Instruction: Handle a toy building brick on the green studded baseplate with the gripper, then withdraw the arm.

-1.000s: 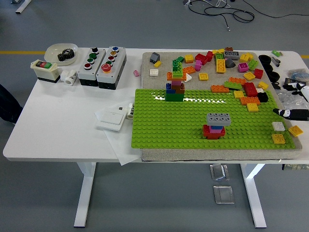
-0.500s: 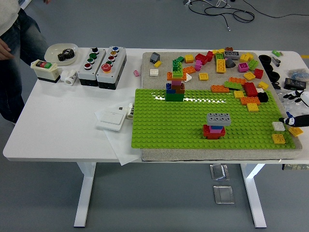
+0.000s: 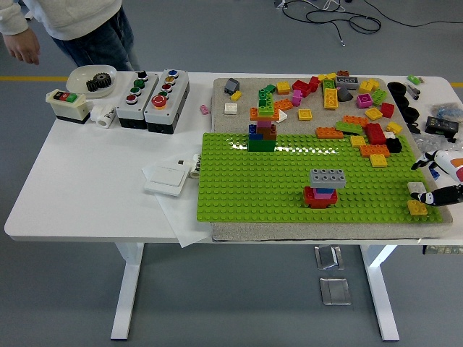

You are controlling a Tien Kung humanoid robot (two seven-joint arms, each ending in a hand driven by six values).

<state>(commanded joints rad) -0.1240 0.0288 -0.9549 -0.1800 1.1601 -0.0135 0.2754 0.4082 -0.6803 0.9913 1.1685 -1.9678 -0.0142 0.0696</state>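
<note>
At the right edge of the frame, my right hand (image 3: 440, 181) reaches in over the corner of the green studded baseplate (image 3: 239, 188); fingers (image 3: 434, 196) lie beside a yellow brick (image 3: 417, 207) and a white brick (image 3: 416, 188); whether they are curled on either or loose, I cannot tell; left hand: not seen. Centre of the baseplate: a grey brick (image 3: 327, 177) atop a small red-and-blue stack (image 3: 320, 196); upper left of the baseplate: a taller mixed stack (image 3: 263, 126). Above, on the grey mat (image 3: 246, 90): loose bricks (image 3: 347, 101), many colours. Left part of the tabletop (image 3: 87, 181): button boxes (image 3: 153, 100), a bowl (image 3: 92, 78). Upper left corner: a person (image 3: 72, 25), standing, one hand hanging free. Progress, by my judgement: brick handling at or near contact; withdrawal not yet done.
</note>
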